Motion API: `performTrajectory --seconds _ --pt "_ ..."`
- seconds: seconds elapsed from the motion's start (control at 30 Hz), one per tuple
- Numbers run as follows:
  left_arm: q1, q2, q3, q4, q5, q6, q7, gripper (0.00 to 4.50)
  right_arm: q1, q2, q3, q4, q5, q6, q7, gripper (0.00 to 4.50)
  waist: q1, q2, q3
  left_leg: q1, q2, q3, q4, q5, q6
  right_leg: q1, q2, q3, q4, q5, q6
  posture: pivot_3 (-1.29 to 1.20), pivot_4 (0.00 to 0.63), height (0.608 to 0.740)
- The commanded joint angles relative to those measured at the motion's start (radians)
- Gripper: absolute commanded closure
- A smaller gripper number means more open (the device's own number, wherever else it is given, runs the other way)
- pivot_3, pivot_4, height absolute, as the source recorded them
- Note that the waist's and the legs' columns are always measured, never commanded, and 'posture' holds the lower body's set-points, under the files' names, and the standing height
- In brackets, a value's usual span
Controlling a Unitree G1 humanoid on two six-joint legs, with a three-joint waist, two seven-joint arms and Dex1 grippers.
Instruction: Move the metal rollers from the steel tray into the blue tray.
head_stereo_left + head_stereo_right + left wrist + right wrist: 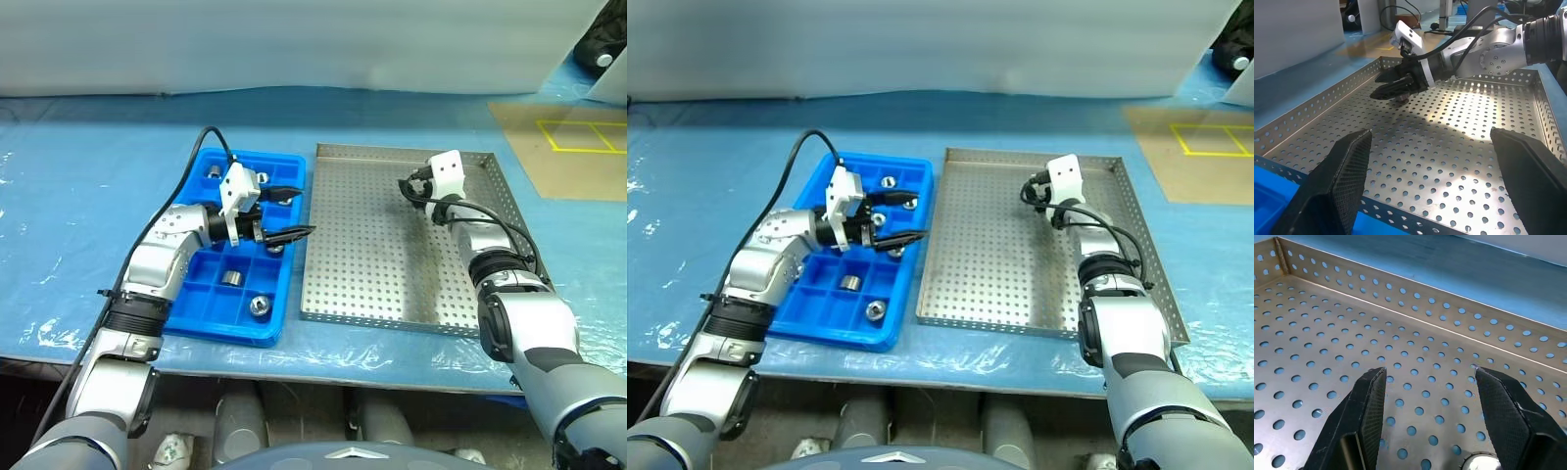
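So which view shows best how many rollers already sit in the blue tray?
The left eye view: it takes in the whole blue tray from above, with rollers in several compartments, some partly behind the left gripper. The right eye view shows much the same. The left wrist view catches just a blue corner.

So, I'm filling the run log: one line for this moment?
left gripper: open over blue tray | right gripper: open, roller below, steel tray | rollers in blue tray
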Motion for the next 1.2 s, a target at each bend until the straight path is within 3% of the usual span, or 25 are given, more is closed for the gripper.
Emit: performTrajectory --seconds 0.03,0.33,1.13,1.2 --pt "0.007 0.014 0.018 -0.052 -0.015 0.004 0.000 0.42 -0.014 -0.023 -0.035 -0.008 0.006 -0.039 -0.037 1.56 0.000 0.000 0.000 0.000 0.000 0.000 0.000 0.000 0.000 0.000 0.000 0.000 0.000 0.000 0.000 -0.05 0.150 0.740" --pt "0.007 0.005 0.009 -0.049 -0.015 0.006 -0.004 0.42 0.033 -0.062 -0.063 0.001 0.007 -0.022 -0.060 1.56 0.000 0.000 0.000 0.000 0.000 0.000 0.000 0.000 0.000 0.000 0.000 0.000 0.000 0.000 0.000 -0.08 0.150 0.740" --pt "0.018 0.012 0.013 -0.059 -0.010 0.010 -0.005 0.42 0.095 -0.007 -0.057 0.023 -0.011 0.022 -0.012 1.56 -0.006 0.000 0.000 0.001 0.000 0.001 -0.001 -0.001 0.001 0.000 0.000 0.001 -0.001 0.000 0.000 -0.08 0.150 0.740" --pt "0.015 0.012 0.012 -0.056 -0.008 0.009 -0.004 0.42 0.100 -0.008 -0.064 0.017 -0.003 0.012 0.005 1.95 -0.006 0.000 0.000 0.001 0.000 0.001 -0.001 -0.001 0.001 0.000 0.000 0.001 -0.001 0.000 0.000 -0.08 0.150 0.740"
